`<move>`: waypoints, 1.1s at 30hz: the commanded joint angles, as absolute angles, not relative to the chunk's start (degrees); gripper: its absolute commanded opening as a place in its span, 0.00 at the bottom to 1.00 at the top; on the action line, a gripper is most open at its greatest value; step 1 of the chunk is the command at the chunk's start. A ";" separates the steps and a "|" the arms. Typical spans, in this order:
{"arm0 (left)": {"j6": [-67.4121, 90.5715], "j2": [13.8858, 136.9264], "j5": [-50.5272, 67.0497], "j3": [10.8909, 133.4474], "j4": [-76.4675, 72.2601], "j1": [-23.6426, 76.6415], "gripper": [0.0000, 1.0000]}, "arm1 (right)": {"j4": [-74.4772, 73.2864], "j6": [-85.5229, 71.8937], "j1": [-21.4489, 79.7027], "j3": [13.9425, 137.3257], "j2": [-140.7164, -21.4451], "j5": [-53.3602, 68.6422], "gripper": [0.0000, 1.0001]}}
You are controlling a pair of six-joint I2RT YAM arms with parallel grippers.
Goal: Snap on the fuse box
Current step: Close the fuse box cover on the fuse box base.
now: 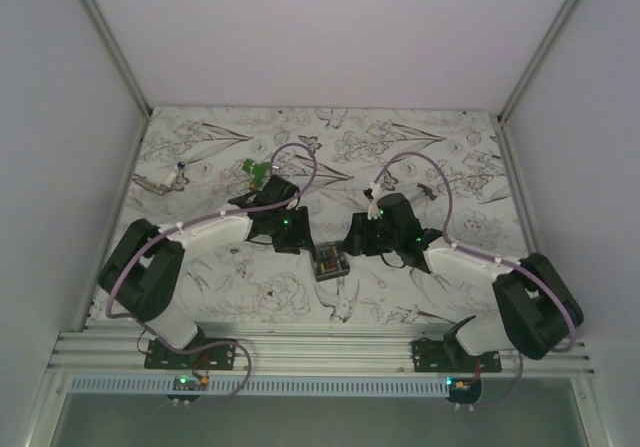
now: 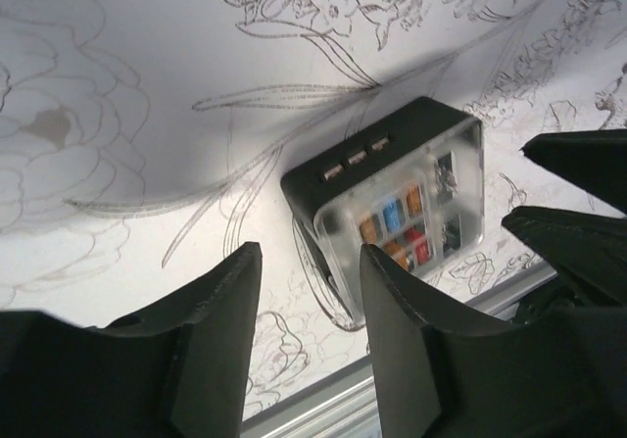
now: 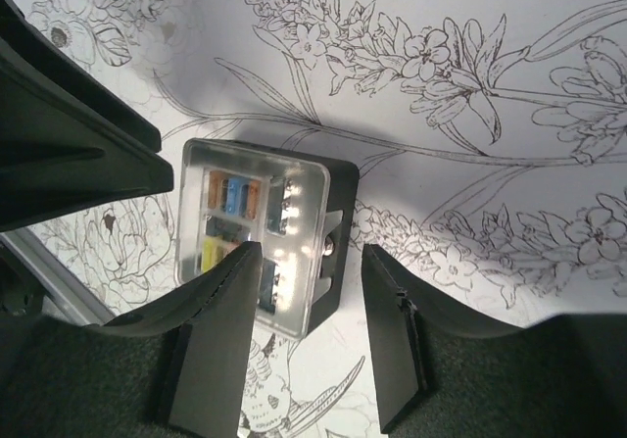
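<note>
Toward the desk's (image 1: 250, 302) near edge, the fuse box (image 1: 330, 263) sits flat, clear cover upward. Just beyond, the left end effector (image 2: 312, 252) and right end effector (image 3: 309, 252) flank it, each moderately parted, gripping nothing. Farther back lies a green piece (image 1: 254, 170).

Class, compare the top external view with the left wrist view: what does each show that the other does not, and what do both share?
Only the top external view shows the left arm and the right arm whole, and the small green piece farther back. Only the left wrist view shows up close the clear lid of the fuse box, the separate orange, blue and red fuses under it, and the left gripper with jaws apart and nothing between them. Both show the fuse box lying on the flower-patterned table.
</note>
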State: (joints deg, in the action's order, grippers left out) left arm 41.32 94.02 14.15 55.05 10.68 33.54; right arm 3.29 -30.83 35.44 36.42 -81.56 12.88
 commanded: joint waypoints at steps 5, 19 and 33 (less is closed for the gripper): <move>43.60 87.57 13.72 50.45 12.48 38.07 0.50 | -0.78 -31.07 36.20 31.79 -74.55 15.35 0.51; 46.01 93.05 11.07 51.42 10.59 43.68 0.47 | 8.12 -34.94 37.25 29.01 -79.21 20.37 0.47; 46.14 97.36 10.59 47.48 10.17 41.54 0.39 | 1.99 -35.89 37.32 25.68 -85.75 18.01 0.28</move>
State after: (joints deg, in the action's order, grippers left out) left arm 46.70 93.82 15.44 51.53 8.91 42.59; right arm 7.81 -35.75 36.25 28.95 -81.08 20.12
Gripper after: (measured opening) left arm 0.398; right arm 0.366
